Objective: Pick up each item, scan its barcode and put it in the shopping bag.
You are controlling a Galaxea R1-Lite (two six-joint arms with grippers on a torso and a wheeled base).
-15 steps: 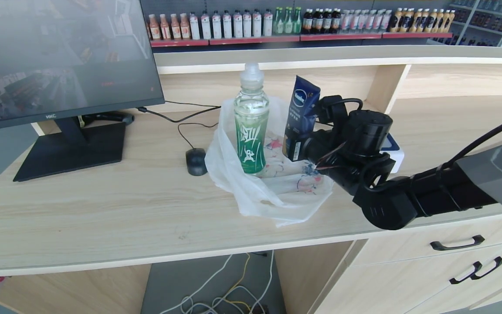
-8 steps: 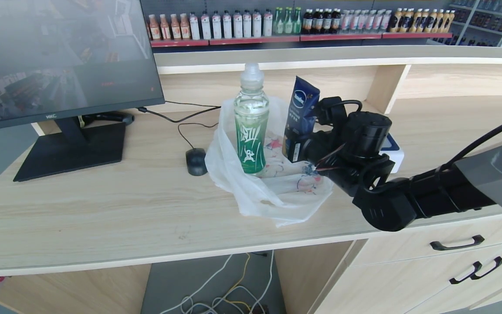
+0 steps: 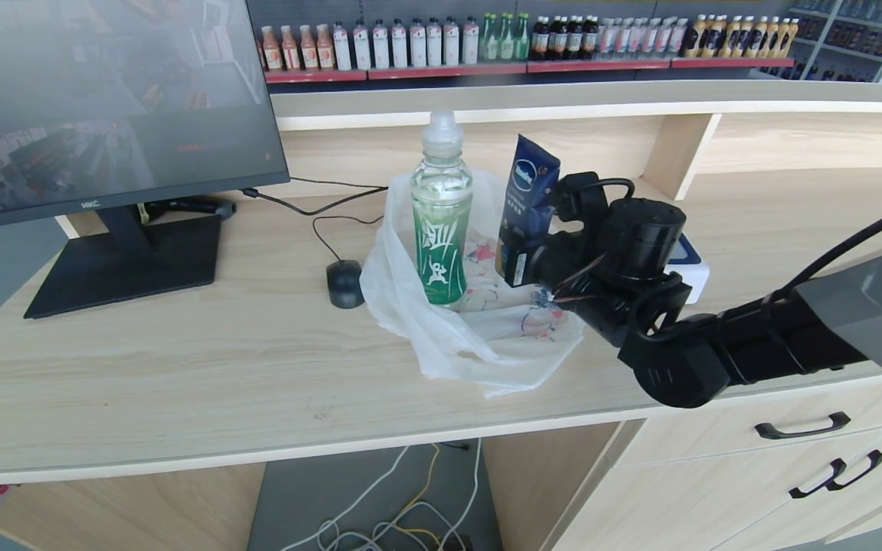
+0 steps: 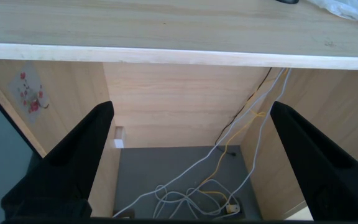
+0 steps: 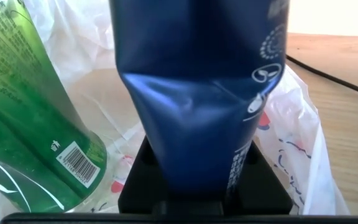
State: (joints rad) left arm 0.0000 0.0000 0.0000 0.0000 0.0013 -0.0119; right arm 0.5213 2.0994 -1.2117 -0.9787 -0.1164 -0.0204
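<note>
Easing towards the green-labelled clear bottle (image 3: 441, 222), the right gripper (image 3: 542, 256) stayed clamped on the upright dark-blue squeeze tube (image 3: 529, 195) over the crumpled white plastic shopping bag (image 3: 479, 340); release looked near. The left gripper (image 4: 191, 162) hung wide open in front of the pale wooden counter (image 3: 181, 360).

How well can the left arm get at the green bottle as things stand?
Probably not without repositioning: the left gripper, open, points under the counter from its front, away from the green bottle standing on top. The bottle's left side looks free.
</note>
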